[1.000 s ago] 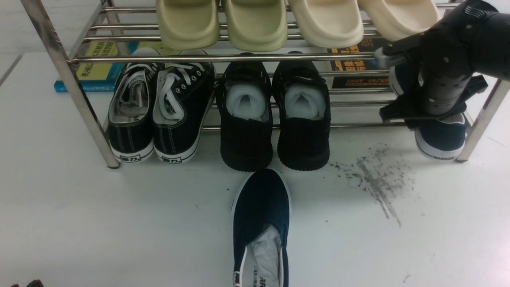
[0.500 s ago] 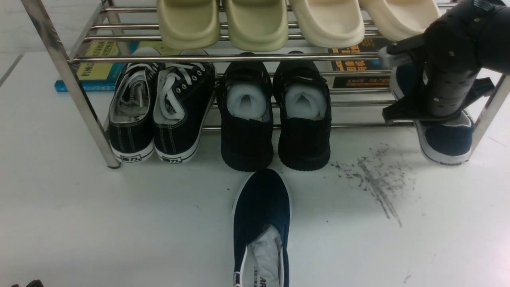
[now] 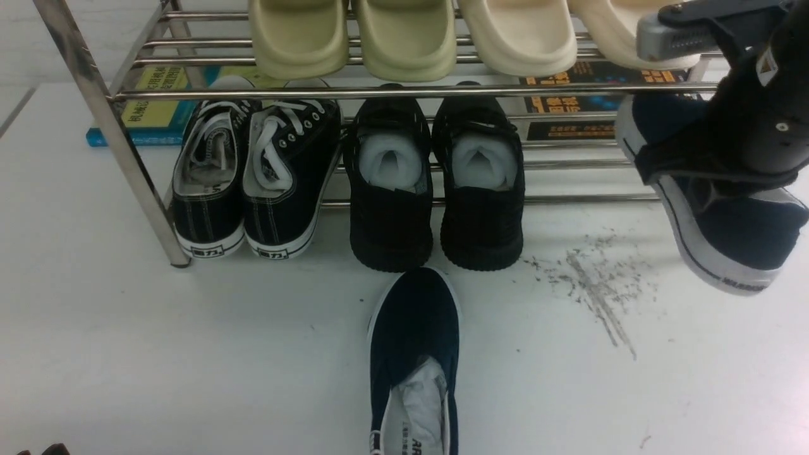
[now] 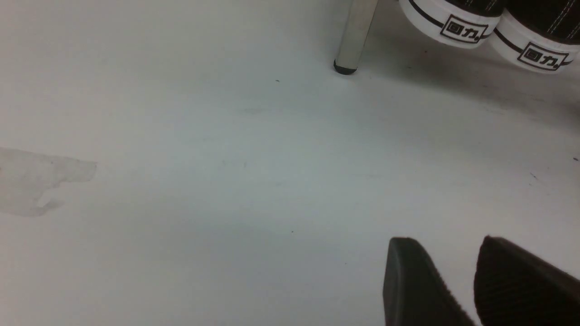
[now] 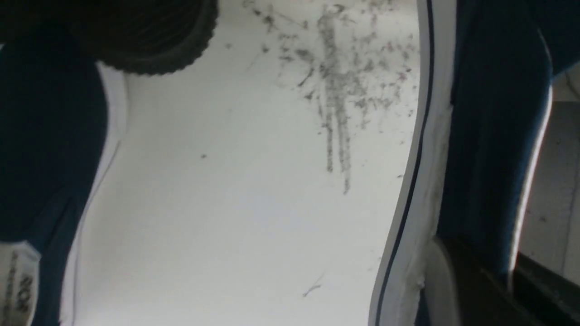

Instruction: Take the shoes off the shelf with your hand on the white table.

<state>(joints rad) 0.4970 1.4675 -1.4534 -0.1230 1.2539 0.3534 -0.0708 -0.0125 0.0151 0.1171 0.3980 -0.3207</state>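
holding one navy shoe (image 3: pixel 739 234) by its soft side wall, the right gripper (image 5: pixel 503 271) is clamped shut on it. the shoe hangs tilted below the fingers, toe end near the shelf (image 3: pixel 354 92). i judge it light and floppy, so a hold closer to the stiffer heel would sag less. the left gripper (image 4: pixel 466 290) is slightly parted and empty.

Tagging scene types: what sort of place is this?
Probably a robotics test setup, not a home: a steel shoe shelf stands on a white table, books lie behind it, and the right gripper holds a navy shoe.
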